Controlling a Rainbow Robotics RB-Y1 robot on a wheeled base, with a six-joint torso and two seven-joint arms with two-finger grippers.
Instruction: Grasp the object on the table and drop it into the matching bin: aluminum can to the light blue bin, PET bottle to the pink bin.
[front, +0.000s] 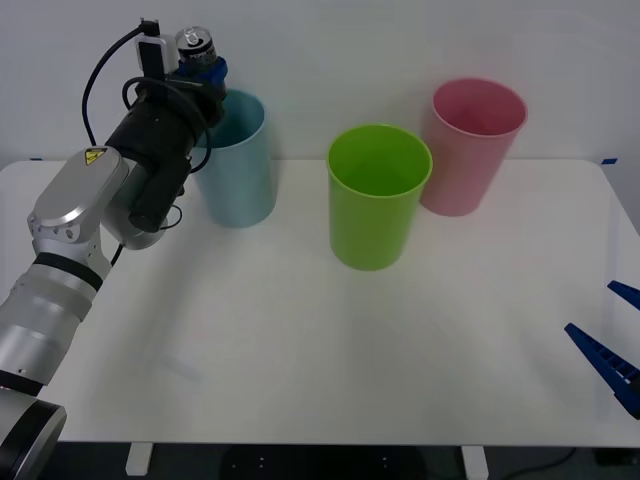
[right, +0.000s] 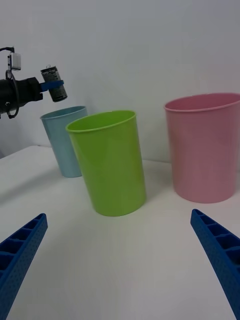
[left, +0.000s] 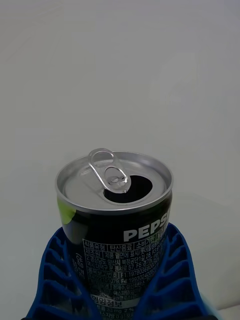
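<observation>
My left gripper (front: 203, 68) is raised above the near rim of the light blue bin (front: 236, 170), its ribbed blue fingers (left: 170, 270) clamped on either side of the aluminum can (left: 117, 220). In my left wrist view the can is a small dark cylinder with printed white lettering on its wall and a bright, smooth silver lid; the pull tab is lifted and the mouth is open and dark. From the right wrist view the can (right: 54, 84) hangs slightly tilted in the air over the pale blue bin (right: 65, 140), not touching it. That bin is smooth plastic, round and tapering toward its base, with a plain rim. Beside it on the table (front: 320, 350), a wide flat white top with rounded corners, stands a lime green bin (front: 378, 195) of the same tapered shape, and just behind and to the right of that the pink bin (front: 470, 145), close to the green one. My right gripper (front: 612, 345) is held in the air at the right edge of the table, its two ridged blue fingers (right: 22, 250) spread wide apart and holding nothing.
</observation>
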